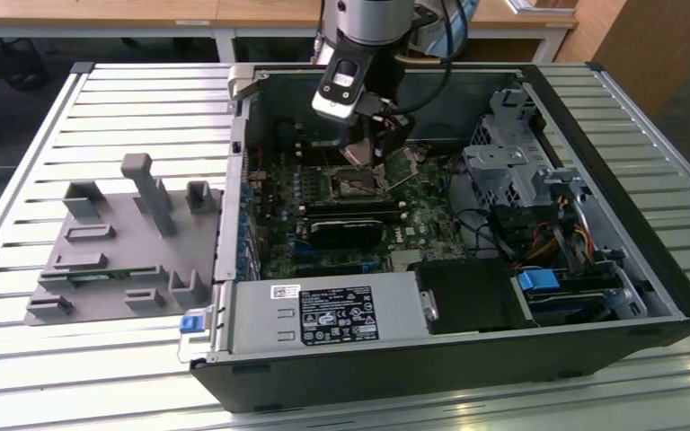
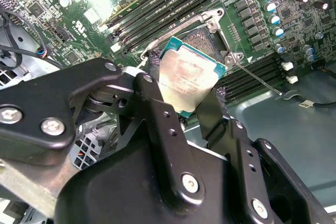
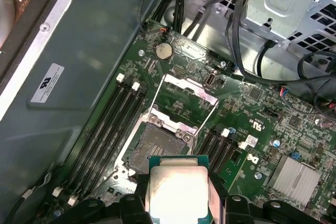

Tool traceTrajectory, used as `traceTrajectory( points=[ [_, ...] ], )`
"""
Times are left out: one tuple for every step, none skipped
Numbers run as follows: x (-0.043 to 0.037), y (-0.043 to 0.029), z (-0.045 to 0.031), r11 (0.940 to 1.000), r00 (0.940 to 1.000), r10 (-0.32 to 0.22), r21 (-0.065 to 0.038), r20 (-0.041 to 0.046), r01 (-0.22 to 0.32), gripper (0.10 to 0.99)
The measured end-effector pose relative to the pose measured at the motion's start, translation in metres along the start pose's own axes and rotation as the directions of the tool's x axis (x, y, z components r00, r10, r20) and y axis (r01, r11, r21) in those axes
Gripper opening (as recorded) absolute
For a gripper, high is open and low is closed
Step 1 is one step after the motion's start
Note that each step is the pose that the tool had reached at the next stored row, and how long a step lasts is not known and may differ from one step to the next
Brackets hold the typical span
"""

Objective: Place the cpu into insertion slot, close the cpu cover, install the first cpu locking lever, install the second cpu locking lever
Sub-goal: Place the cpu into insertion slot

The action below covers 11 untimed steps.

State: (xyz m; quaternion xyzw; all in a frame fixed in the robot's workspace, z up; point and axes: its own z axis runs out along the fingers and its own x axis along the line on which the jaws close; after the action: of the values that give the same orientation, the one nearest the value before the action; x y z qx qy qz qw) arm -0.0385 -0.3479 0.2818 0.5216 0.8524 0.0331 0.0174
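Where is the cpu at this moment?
In both wrist views the cpu is clamped in the gripper, held in the air just above the open insertion slot, which lies between the long memory slots.

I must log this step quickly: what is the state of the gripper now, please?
The gripper: closed, its fingers holding the chip, which is not yet in the empty socket.

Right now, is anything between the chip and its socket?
Nothing visible. The pincer holds the chip close over the socket, which lies bare in the first wrist view. The cover is swung back, off the opening.
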Motion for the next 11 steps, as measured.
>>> traceTrajectory(
  points=[
    [0.0000, 0.0000, 0.0002, 1.0000, 1.0000, 0.001, 0.000, 0.0000, -0.001, 0.529],
    [0.0000, 0.0000, 0.0004, 1.0000, 1.0000, 0.001, 0.000, 0.0002, -0.001, 0.529],
    [0.0000, -0.0001, 0.0007, 1.0000, 1.0000, 0.002, 0.000, 0.0002, -0.002, 0.529],
    [0.0000, -0.0001, 0.0008, 1.0000, 1.0000, 0.003, 0.000, 0.0003, -0.003, 0.529],
    [0.0000, -0.0001, 0.0010, 1.0000, 1.0000, 0.003, 0.000, 0.0003, -0.003, 0.529],
    [0.0000, -0.0001, 0.0012, 1.0000, 1.0000, 0.004, 0.000, 0.0003, -0.004, 0.529],
    [0.0000, -0.0001, 0.0014, 1.0000, 1.0000, 0.005, 0.000, 0.0004, -0.005, 0.529],
    [0.0000, -0.0001, 0.0016, 1.0000, 1.0000, 0.005, 0.000, 0.0004, -0.005, 0.529],
    [0.0000, -0.0001, 0.0018, 1.0000, 1.0000, 0.006, 0.000, 0.0005, -0.006, 0.529],
    [0.0000, -0.0002, 0.0021, 1.0000, 1.0000, 0.006, 0.000, 0.0004, -0.006, 0.529],
    [0.0000, -0.0002, 0.0025, 1.0000, 1.0000, 0.007, 0.000, 0.0004, -0.007, 0.529]
  ],
)
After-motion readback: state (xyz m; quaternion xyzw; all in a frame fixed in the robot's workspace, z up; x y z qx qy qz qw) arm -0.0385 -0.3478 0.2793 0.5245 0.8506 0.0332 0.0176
